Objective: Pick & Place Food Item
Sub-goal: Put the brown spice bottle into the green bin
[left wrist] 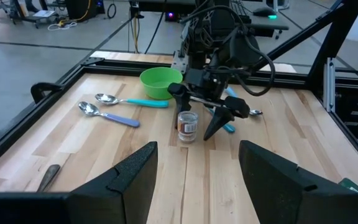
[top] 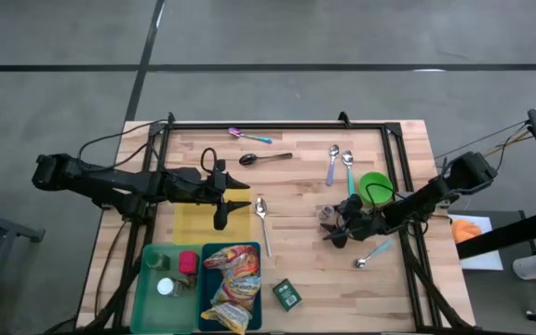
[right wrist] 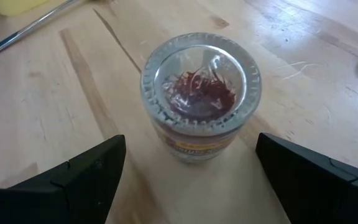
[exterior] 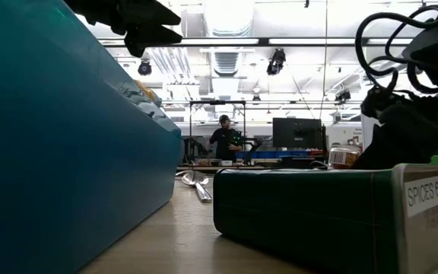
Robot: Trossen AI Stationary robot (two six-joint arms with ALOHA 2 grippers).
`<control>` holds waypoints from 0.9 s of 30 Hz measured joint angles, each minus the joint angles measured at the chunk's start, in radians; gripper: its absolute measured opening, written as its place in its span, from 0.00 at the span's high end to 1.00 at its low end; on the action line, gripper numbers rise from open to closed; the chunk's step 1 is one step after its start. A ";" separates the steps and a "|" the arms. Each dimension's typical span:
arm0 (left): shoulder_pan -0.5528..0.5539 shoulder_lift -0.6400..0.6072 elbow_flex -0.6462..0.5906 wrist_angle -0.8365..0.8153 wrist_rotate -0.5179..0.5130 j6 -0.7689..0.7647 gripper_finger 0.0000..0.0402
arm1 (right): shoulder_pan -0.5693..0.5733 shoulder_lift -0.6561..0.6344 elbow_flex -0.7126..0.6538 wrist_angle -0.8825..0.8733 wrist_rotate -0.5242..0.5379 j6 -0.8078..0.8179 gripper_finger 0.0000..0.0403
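one spice jar [right wrist: 199, 99] between spread right gripper [top: 335, 226] fingers; left gripper [top: 231, 207] released; six spoons.

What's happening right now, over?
Right gripper open, fingers either side of small spice jar. Left gripper open, empty. Nothing in the way.

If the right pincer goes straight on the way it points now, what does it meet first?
Most likely the small glass jar: it stands upright on the table, centred ahead of the open right pincer, whose fingers are apart on either side of it.
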 joint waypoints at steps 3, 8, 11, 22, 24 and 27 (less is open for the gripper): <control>0.000 0.000 0.000 0.000 0.000 0.000 0.43 | -0.010 0.000 0.000 -0.009 -0.001 0.009 0.10; 0.000 0.000 0.000 -0.001 0.000 0.000 0.43 | -0.026 0.000 0.002 -0.016 -0.003 0.013 0.10; 0.000 0.000 0.000 -0.002 0.000 0.000 0.43 | -0.027 0.002 0.012 -0.034 0.000 0.010 0.10; 0.000 0.000 0.000 -0.038 0.000 -0.002 0.43 | -0.047 0.004 0.048 -0.078 0.012 -0.046 0.10; 0.000 0.000 0.000 -0.047 0.000 -0.002 0.43 | -0.050 0.004 0.047 -0.076 0.015 -0.045 0.10; 0.000 0.000 0.000 -0.053 0.000 -0.002 0.43 | -0.051 0.004 0.050 -0.076 0.033 -0.047 0.10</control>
